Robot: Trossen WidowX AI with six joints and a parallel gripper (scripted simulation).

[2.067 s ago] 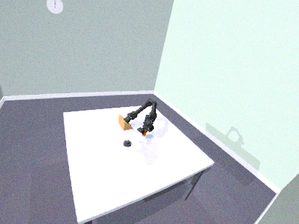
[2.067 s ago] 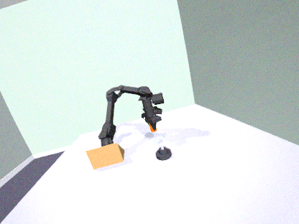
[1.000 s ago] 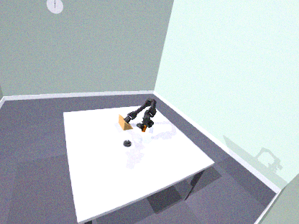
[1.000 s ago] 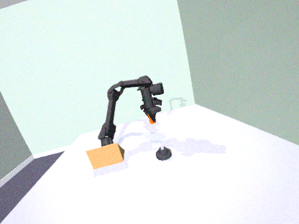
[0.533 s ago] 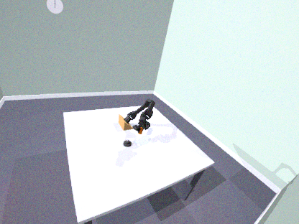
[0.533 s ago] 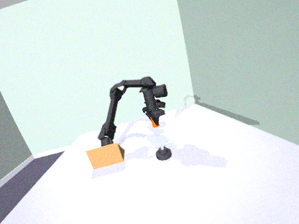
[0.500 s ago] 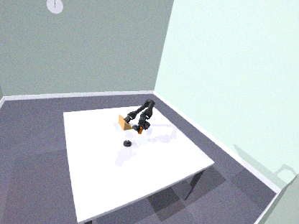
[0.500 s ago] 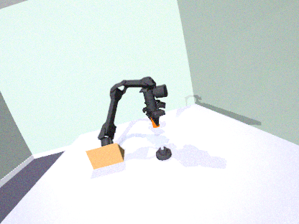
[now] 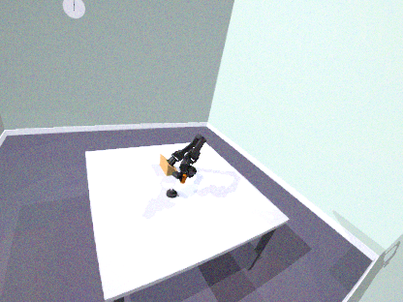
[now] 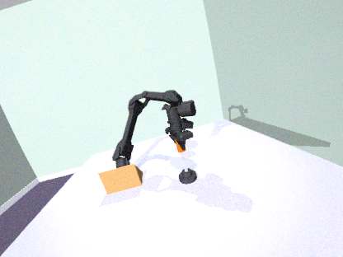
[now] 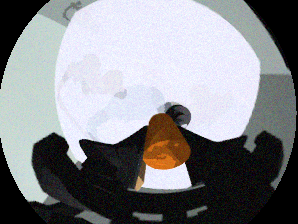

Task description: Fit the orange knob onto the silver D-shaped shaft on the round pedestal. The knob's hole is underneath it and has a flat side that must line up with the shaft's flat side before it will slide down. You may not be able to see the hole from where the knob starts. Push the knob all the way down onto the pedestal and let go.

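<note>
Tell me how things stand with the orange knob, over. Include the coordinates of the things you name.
End effector (image 9: 182, 178) (image 10: 180, 147) (image 11: 161, 128) shut on orange knob (image 9: 183, 178) (image 10: 180, 147) (image 11: 167, 142). Knob clear of pedestal (image 9: 171, 194) (image 10: 187, 177) (image 11: 183, 116), not fitted. Nothing visible blocking.

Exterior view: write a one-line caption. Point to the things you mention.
The gripper (image 9: 183, 178) (image 10: 180, 147) (image 11: 161, 128) grips the orange knob (image 9: 183, 179) (image 10: 180, 147) (image 11: 166, 142) above the table (image 9: 136, 242) (image 10: 165, 222) (image 11: 210, 60), clear of the dark round pedestal (image 9: 171, 194) (image 10: 187, 177) (image 11: 183, 116).

The black arm (image 9: 193, 146) (image 10: 133, 119) rises behind the orange-tan block, as the exterior view shows it, bends at a high elbow and runs roughly level above and to the right of that block before its wrist (image 10: 175, 118) turns steeply down. The gripper (image 9: 182, 177) (image 10: 180, 147) (image 11: 161, 128) hangs in the air higher than the block and off to its right in the same view, pointing downward with a slight tilt. Its two dark fingers are closed on the orange knob, one against either side, their tips well apart from the block.
</note>
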